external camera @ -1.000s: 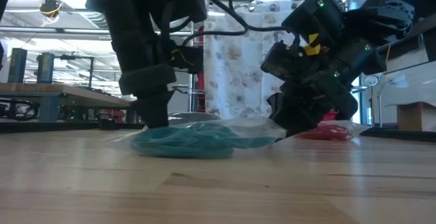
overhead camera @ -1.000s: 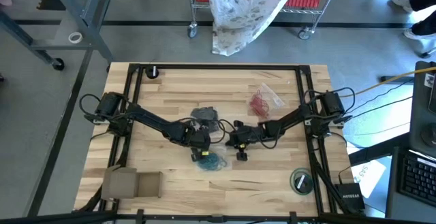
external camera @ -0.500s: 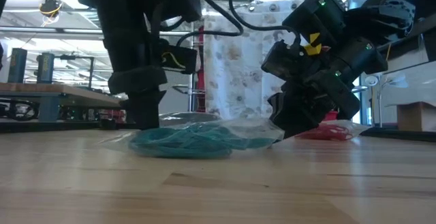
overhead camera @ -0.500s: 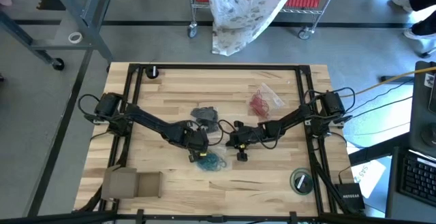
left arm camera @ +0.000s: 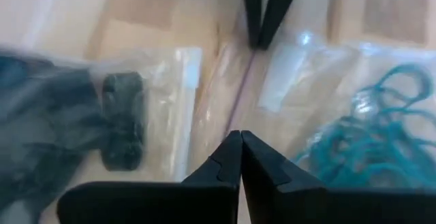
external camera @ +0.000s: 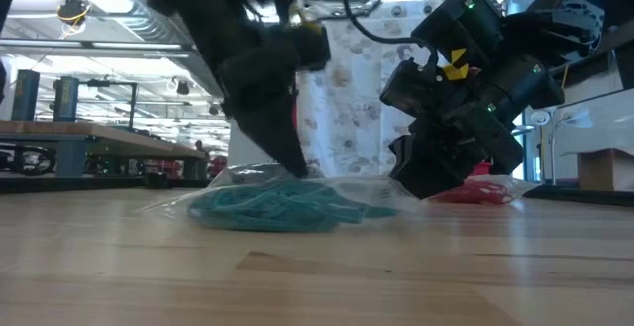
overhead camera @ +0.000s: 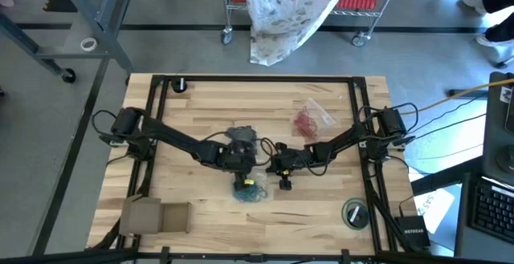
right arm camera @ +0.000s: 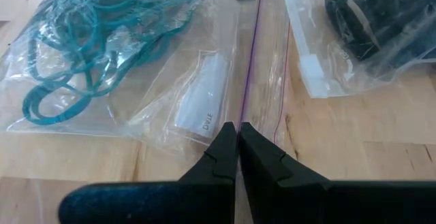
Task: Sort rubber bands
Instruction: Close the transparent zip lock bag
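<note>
Now logged: your left claw has swung in from the bag's outer side to its mouth edge, shut and empty just above the clear plastic zip bag of teal rubber bands at table centre. Right claw still pinches the same purple-lined edge opposite. You likely intend to open or seal it.

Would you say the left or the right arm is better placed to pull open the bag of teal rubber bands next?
Probably the right. Only the right gripper is shut on the teal bag at its zip edge; the left is shut on nothing, raised over it. The left sits nearer the teal rubber bands, but has no hold to pull with.
</note>
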